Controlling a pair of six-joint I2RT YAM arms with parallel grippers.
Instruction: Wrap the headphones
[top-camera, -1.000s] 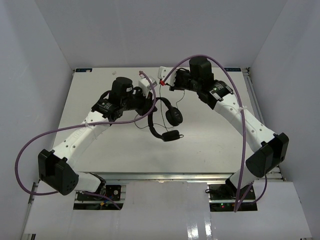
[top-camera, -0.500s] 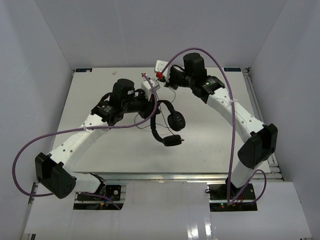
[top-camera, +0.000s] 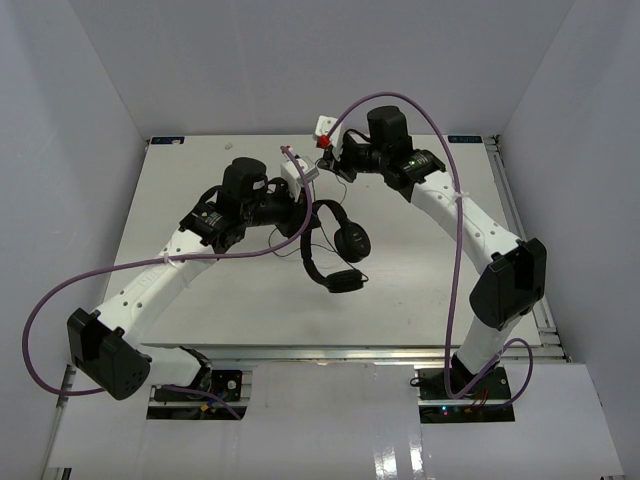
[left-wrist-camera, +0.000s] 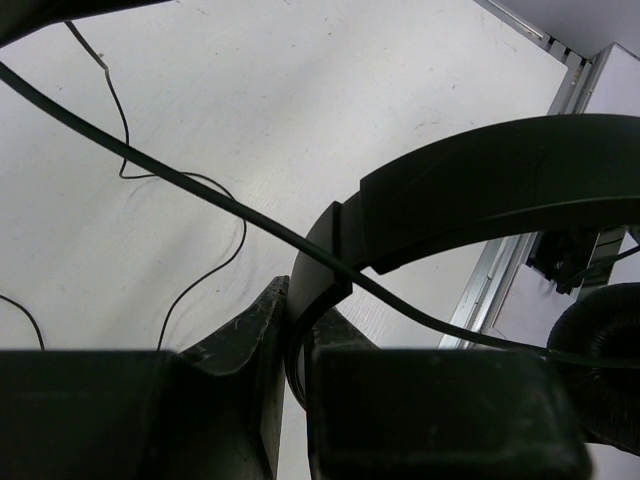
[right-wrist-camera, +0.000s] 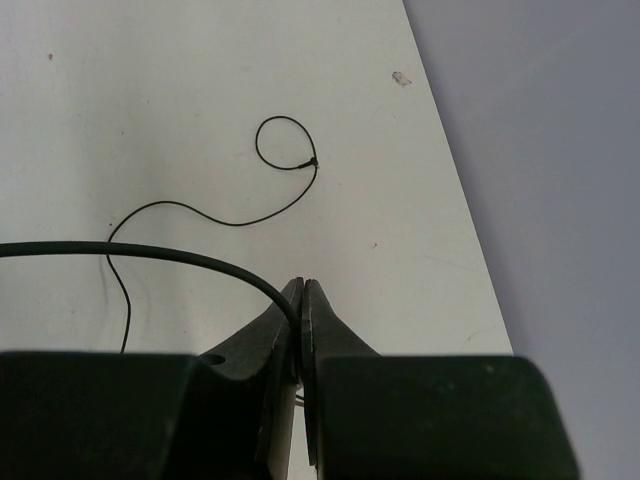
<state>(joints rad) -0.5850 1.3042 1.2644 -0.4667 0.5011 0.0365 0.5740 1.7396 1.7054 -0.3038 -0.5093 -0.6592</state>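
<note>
While amid purple cables, headphones clamped by headband in left gripper, cord pinched in right gripper

Left white-and-black jointed arm: extended forward and inward, wrist level, its black two-finger left tool clamped on the headband of the black headphones. Right white-and-black jointed arm: elbow out to the right, forearm angled toward the far centre. Its black right tool has fingers pressed together, pinching the thin black cord.
</note>
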